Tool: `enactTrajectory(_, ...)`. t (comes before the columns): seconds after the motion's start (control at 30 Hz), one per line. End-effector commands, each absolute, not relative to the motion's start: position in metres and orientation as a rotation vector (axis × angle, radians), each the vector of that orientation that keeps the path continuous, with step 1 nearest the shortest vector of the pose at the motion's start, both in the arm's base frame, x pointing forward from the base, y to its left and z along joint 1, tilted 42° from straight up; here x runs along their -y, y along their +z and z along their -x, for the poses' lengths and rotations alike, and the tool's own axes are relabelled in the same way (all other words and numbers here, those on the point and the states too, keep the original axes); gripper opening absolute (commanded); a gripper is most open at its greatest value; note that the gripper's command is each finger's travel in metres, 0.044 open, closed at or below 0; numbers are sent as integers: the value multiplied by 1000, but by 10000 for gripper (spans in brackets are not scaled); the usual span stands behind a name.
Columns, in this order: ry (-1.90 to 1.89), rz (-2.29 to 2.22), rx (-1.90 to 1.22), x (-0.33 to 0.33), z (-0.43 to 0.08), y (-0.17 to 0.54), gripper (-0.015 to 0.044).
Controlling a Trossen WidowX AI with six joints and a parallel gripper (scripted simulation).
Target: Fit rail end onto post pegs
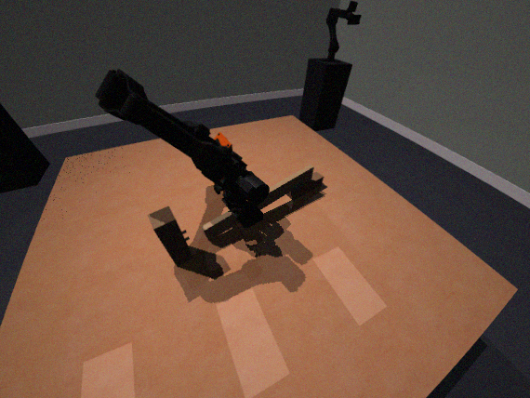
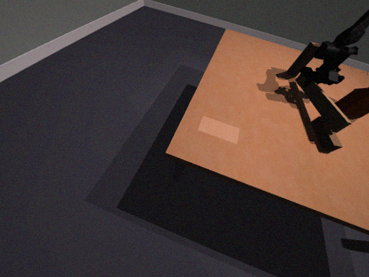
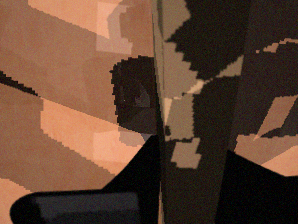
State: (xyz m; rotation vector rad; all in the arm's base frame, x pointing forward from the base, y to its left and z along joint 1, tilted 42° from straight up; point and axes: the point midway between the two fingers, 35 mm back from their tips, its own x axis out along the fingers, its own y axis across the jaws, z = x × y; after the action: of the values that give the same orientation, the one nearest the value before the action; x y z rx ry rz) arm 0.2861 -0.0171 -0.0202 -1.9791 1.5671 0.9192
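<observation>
The long wooden rail (image 1: 299, 180) (image 2: 327, 105) (image 3: 197, 195) slopes down from the footboard block (image 2: 325, 142), where its far end sits at the bracket. Its near end is low, in front of the post (image 1: 172, 242) (image 2: 302, 59) and apart from it. Whether that end touches the table is hard to tell. Two pegs (image 1: 185, 235) stick out of the post towards the rail, with a gap between. My gripper (image 1: 248, 218) (image 3: 173, 141) is shut on the rail near its near end, with a finger on each side. The holes in the rail's end are not visible.
The post has a dark shadow (image 1: 205, 263) on the table (image 1: 418, 279). A second arm stands on a dark pedestal (image 1: 324, 93) beyond the table's back edge. A dark brown shape (image 2: 357, 101) lies beside the rail at the right of the exterior view.
</observation>
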Motion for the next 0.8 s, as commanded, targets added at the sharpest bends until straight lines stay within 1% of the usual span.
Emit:
enactTrajectory(0.0, 928, 1978, -1553, 12, -287, -19, 0)
enactTrajectory(0.77, 928, 1978, -1553, 4, -287, -10, 0)
